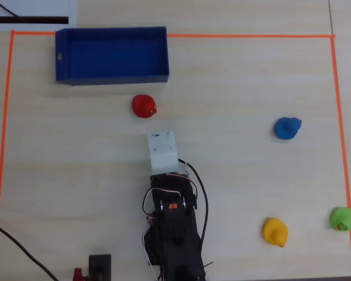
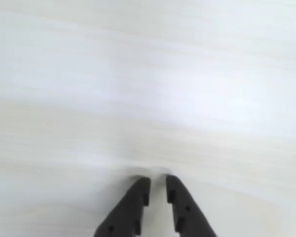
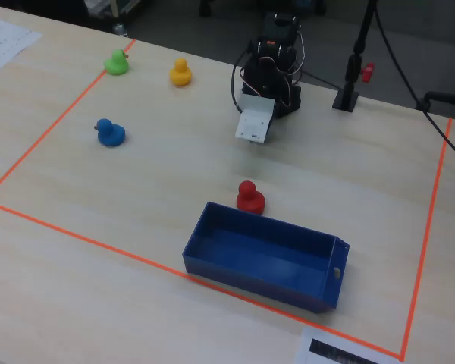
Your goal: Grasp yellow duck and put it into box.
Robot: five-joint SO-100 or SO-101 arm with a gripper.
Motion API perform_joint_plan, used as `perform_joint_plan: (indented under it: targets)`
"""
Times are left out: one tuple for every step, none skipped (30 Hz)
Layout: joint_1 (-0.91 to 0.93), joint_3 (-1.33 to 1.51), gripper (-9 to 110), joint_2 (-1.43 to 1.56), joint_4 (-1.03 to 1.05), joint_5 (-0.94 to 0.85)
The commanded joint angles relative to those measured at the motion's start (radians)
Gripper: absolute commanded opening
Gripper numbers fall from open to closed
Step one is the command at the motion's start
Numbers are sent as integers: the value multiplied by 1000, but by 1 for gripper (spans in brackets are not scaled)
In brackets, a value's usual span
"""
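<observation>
The yellow duck stands at the lower right of the overhead view, far right of the arm; in the fixed view it is at the back left. The dark blue box lies empty at the top left, near the front in the fixed view. My gripper shows in the wrist view as two dark fingers nearly together over bare table, with nothing between them. In the overhead view it is hidden under the white wrist mount, at the table's middle and far from the yellow duck but a short way from the box.
A red duck stands just below the box, ahead of the arm. A blue duck is at the right and a green duck at the far right edge. Orange tape frames the area. A black stand is beside the arm's base.
</observation>
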Motion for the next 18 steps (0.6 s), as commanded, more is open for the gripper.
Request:
perform_joint_plan:
  targets:
    - [-6, -3, 1, 2, 18, 2]
    - [-6, -3, 1, 2, 18, 2]
    - [-6, -3, 1, 2, 18, 2]
    - [-6, -3, 1, 2, 18, 2]
    - [-6, -3, 1, 2, 18, 2]
    - [-6, -3, 1, 2, 18, 2]
    - [-6, -3, 1, 2, 18, 2]
    - [-3, -3, 1, 2, 18, 0]
    - [6, -3, 1, 2, 18, 0]
    - [12, -3, 1, 2, 18, 0]
    - [11, -3, 1, 2, 18, -3]
    - [6, -3, 1, 2, 18, -6]
    - [5, -3, 0, 2, 18, -6]
    - [5, -3, 0, 2, 18, -6]
    - [5, -3, 0, 2, 18, -6]
    - [5, -3, 0, 2, 18, -8]
    - [5, -3, 0, 2, 18, -8]
    - [5, -3, 0, 2, 18, -8]
